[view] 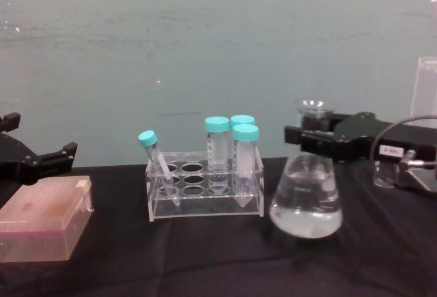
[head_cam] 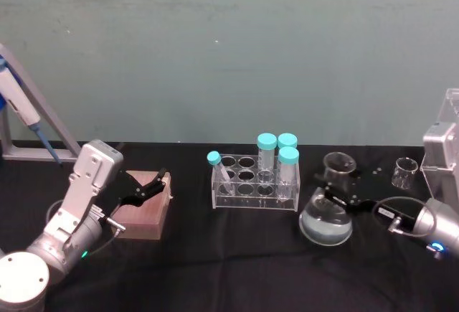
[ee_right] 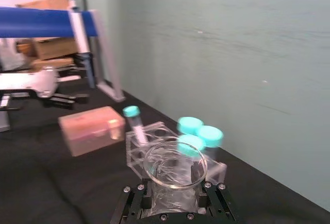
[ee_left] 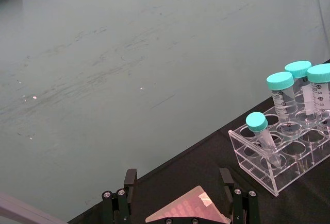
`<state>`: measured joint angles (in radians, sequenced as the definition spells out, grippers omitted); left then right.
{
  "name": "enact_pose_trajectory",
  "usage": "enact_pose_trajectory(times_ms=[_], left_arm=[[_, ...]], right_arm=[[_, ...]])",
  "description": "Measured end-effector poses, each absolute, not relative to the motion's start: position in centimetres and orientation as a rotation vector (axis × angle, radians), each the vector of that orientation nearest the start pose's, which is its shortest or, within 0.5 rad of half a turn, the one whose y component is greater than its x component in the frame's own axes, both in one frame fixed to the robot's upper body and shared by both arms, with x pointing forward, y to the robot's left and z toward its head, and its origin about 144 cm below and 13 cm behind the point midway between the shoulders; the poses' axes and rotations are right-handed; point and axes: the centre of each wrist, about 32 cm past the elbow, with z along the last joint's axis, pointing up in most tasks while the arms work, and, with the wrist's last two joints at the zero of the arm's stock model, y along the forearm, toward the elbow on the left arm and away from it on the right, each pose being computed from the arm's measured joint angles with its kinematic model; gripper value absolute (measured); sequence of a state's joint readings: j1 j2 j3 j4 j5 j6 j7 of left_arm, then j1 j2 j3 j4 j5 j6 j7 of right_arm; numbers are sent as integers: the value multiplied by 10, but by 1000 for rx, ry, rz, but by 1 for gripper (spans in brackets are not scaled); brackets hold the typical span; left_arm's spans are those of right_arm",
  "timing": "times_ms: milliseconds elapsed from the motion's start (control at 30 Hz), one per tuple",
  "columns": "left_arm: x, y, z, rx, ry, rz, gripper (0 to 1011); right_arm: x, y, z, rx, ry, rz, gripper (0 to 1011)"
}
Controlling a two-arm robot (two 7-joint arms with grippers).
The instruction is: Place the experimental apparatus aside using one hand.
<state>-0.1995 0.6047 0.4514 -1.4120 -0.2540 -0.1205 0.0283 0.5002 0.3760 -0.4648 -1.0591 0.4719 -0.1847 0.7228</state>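
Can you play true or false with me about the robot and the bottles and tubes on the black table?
1. The right gripper has its jaws around the neck of the conical flask. True.
2. The flask is empty. False: it holds clear liquid.
3. The tube rack holds four tubes with teal caps. True.
4. The left gripper is holding a tube. False: its jaws are open over the pink box.
5. The small beaker lies tipped over. False: it stands upright.

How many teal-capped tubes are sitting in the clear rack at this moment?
4. Three large teal-capped tubes stand upright together at the clear rack's right end; one slimmer tube leans tilted at its left end. None looks hidden.
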Motion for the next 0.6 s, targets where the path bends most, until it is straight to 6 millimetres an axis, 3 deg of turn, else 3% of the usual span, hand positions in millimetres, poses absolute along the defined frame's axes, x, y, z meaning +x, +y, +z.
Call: enact_pose_trajectory(times_ms=[233,600], left_arm=[[489,310,1140,304,-285,1248,1000],[489,310,1140,304,-285,1248,1000]], right_arm=[[577,-289,1156,-41,-57,-769,456],[572,-294,1156,-53,-62,-881,456]])
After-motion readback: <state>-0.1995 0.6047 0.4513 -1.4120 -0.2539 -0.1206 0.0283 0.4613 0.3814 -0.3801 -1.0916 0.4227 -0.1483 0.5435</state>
